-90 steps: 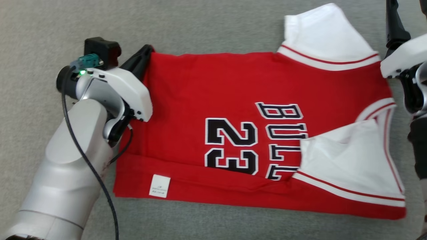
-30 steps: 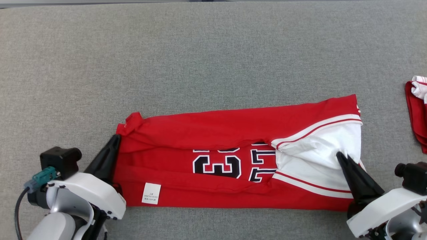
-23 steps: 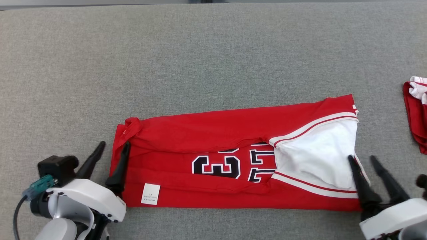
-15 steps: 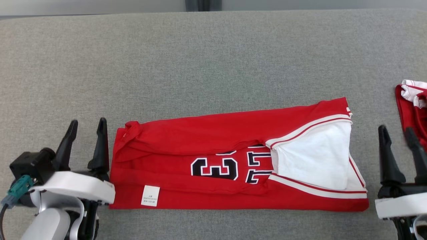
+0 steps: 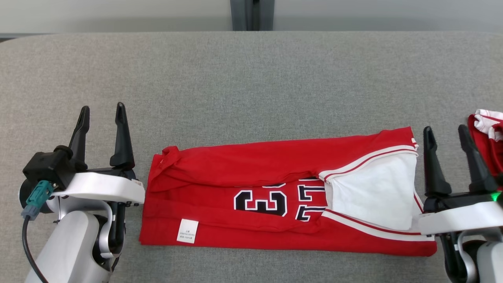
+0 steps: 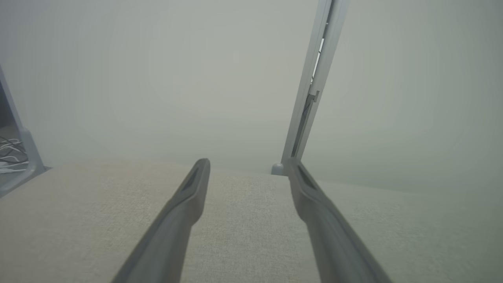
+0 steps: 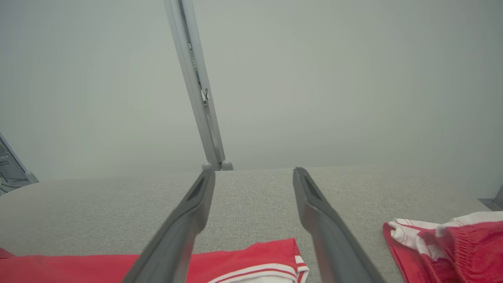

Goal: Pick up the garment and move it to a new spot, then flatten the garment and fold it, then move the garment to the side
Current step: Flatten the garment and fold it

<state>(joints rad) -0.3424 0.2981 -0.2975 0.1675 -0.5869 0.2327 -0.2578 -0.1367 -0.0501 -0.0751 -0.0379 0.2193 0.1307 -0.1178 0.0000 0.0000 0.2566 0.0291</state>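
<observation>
Loosely folded red jersey (image 5: 251, 165) lies on grey weave (image 5: 251, 86); left pincer (image 5: 102, 107), right pincer (image 5: 444, 128) released.

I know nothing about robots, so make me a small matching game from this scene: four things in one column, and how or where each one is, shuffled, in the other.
Things:
1. red jersey
2. left gripper
3. right gripper
4. second red garment

States:
A. bunched at the head view's right edge
B. open, beside the jersey's white-sleeve end
C. folded into a long band, flat on the grey surface
D. open, beside the jersey's hem end, near the white label

Pairs: 1-C, 2-D, 3-B, 4-A
</observation>
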